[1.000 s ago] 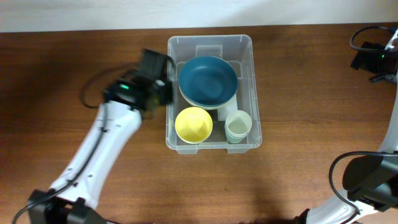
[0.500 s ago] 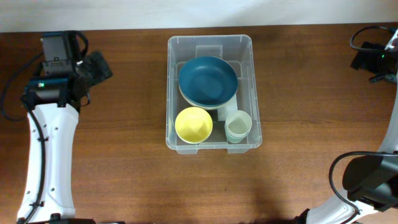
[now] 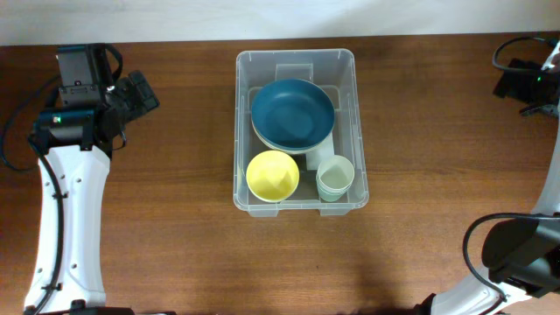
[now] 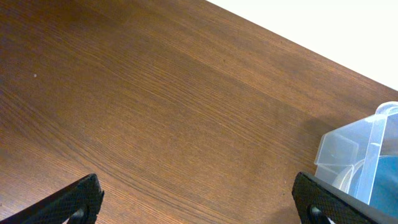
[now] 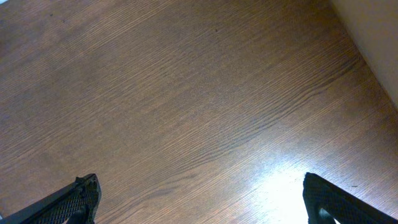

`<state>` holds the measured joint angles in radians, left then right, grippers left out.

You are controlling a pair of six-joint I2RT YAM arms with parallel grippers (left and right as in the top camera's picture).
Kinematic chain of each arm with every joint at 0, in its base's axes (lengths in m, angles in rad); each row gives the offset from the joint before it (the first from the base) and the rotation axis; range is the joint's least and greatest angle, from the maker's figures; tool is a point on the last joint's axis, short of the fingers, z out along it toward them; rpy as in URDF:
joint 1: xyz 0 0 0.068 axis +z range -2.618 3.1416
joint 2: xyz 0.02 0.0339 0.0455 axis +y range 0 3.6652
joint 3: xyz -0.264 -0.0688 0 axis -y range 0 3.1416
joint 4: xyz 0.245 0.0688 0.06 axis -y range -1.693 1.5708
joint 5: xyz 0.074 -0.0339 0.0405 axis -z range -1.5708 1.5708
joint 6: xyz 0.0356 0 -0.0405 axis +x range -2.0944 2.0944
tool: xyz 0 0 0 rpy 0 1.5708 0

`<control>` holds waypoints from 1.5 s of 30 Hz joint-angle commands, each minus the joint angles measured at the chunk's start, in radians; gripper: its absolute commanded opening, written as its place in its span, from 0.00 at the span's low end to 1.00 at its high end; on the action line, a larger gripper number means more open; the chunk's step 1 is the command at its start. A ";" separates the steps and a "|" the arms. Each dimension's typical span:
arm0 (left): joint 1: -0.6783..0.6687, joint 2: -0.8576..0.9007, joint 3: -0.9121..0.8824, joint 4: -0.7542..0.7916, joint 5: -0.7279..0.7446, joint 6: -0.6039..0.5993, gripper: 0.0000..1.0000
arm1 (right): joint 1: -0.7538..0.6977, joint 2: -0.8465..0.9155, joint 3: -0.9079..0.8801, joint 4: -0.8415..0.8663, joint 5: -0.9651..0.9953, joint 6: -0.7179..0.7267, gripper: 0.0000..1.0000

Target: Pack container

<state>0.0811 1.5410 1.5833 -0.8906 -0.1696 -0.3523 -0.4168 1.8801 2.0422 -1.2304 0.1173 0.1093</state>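
Left gripper (image 4: 198, 203) and right gripper (image 5: 200, 200) gape wide, empty. The container (image 3: 295, 56), right of the left jaws, seems stiff, slick; grip its rim.

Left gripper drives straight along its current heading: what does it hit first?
Likely the brown wooden tabletop. The open left gripper angles down at wood; the large clear plastic rectangular container sits right of that line, in the wrist view. Depth unclear.
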 commanded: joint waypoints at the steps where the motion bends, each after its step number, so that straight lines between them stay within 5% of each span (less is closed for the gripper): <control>1: 0.002 -0.012 0.011 -0.002 -0.004 -0.002 0.99 | -0.003 -0.015 0.015 0.000 0.002 0.011 0.99; 19: 0.002 -0.012 0.011 -0.002 -0.004 -0.003 0.99 | 0.006 -0.071 0.015 0.000 0.002 0.011 0.99; 25: 0.002 -0.012 0.011 -0.002 -0.004 -0.003 0.99 | 0.114 -0.317 0.015 0.000 0.002 0.011 0.99; 36: 0.002 -0.012 0.011 -0.002 -0.004 -0.003 0.99 | 0.569 -0.894 -0.009 0.018 0.017 0.004 0.99; 45: 0.002 -0.012 0.011 -0.002 -0.004 -0.003 0.99 | 0.557 -1.368 -0.217 -0.042 -0.060 0.003 1.00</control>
<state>0.0811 1.5410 1.5833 -0.8932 -0.1699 -0.3523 0.1616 0.5983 1.9289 -1.2442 0.0578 0.1055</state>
